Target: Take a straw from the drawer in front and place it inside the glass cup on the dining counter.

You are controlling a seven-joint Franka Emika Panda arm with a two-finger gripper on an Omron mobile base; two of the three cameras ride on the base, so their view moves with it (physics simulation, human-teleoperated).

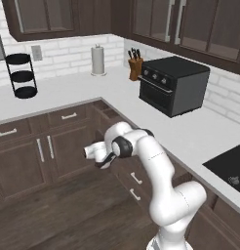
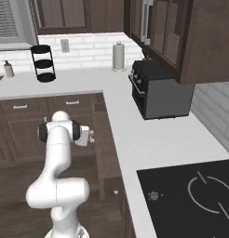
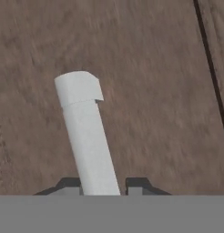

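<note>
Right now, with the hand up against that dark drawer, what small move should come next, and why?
Probably close the gripper on the handle. The silver bar already sits between the two fingertips, with a slight gap on one side, and the drawer front looks shut, so gripping comes before any pull.

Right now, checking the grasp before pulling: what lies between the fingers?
In the hand view, the silver handle stands between the fingers, with the dark drawer front behind it.
</note>
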